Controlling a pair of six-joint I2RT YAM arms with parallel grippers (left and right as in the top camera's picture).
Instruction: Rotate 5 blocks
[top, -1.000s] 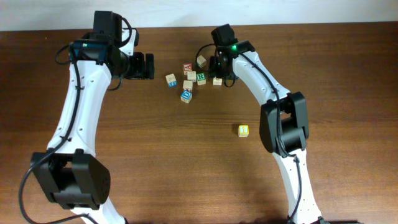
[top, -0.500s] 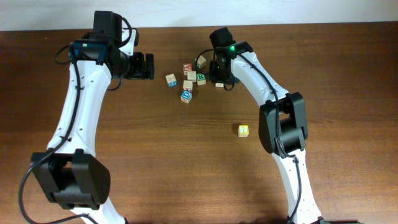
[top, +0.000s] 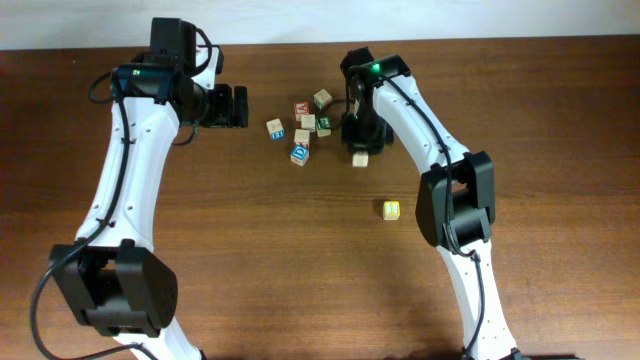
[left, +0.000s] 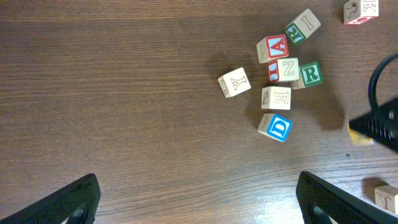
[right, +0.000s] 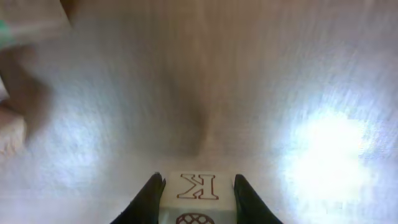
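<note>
Checking the right arm first: the right jaws are clamped on the K block (right: 198, 186). One finger (right: 151, 200) presses each side, and the brown letter faces the wrist camera. From overhead this block sits at the tip of the right arm, apart from the cluster of blocks, on the side toward the yellow block (top: 391, 209). Whether it touches the table (left: 124, 124) cannot be told, as the right wrist view is blurred behind it.

The left jaws stand wide apart with nothing between them, hovering over bare wood well to one side of the cluster. Their fingers show only at the lower corners of the left wrist view.

Cluster, as seen from the left wrist:
- The green R block (left: 311, 74) lies hard against the Z block (left: 286, 69).
- The red A block (left: 273, 47) touches the Z block on its far side.
- The E block (left: 276, 98) touches the Z block on its near side.
- The blue D block (left: 275, 127) lies just beside the E block, turned at a slight angle.
- The Y block (left: 234, 82) stands a little apart, on the side toward the left arm.
- The I block (left: 303, 26) stands near the red A block, clear of it.

The yellow block lies alone on the table, well apart from the cluster and nearer the base of the right arm.
</note>
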